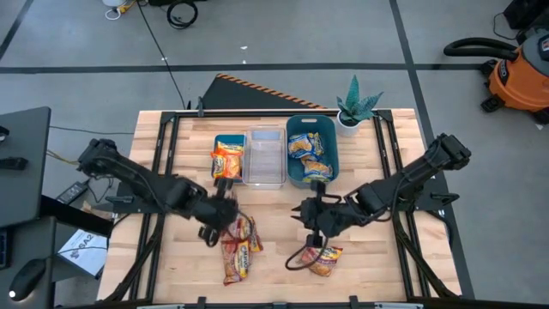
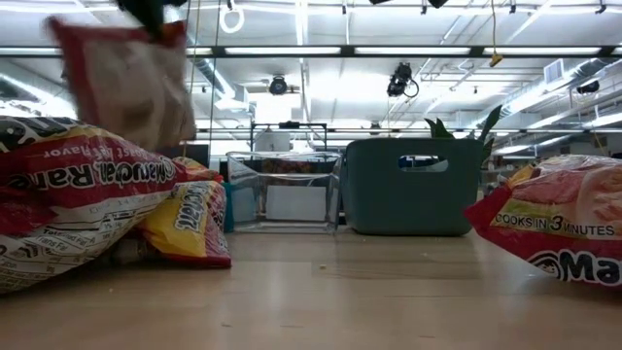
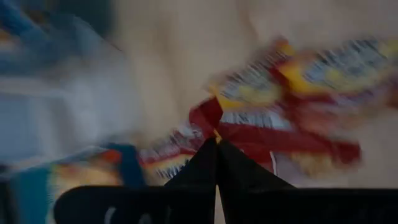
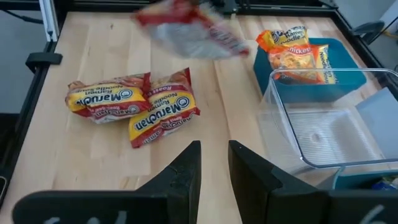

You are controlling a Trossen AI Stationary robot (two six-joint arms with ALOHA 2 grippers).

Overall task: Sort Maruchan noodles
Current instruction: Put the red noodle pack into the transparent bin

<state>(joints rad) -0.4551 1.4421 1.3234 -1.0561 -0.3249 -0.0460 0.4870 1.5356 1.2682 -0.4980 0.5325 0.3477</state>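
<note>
My left gripper point(image 1: 225, 209) point(image 3: 216, 144) is shut on a dark red Maruchan packet point(image 2: 126, 83) point(image 4: 186, 31), held above the table left of centre. Two more dark red packets point(image 4: 109, 99) point(image 4: 165, 115) lie flat on the wood below it. My right gripper point(image 1: 310, 223) point(image 4: 214, 162) is open and hovers near the table's middle, touching nothing. Another red packet point(image 1: 324, 257) lies just on its near side. Orange packets point(image 1: 227, 160) fill a small teal bin, and blue packets point(image 1: 310, 154) sit in the larger teal bin. My left gripper pinches the dark red packet by its upper edge point(image 2: 146, 34) between the two shut fingers, coming from above. The packet hangs below the fingers, lifted clear of the table and slightly tilted. The wrist view is too blurred to show the hold more closely.
Three bins stand in a row at the far side: the small teal one, a clear one point(image 1: 264, 156) and the larger teal one point(image 1: 330, 137). A potted plant point(image 1: 356, 107) stands at the far right corner. Bare wood lies between the two groups of packets.
</note>
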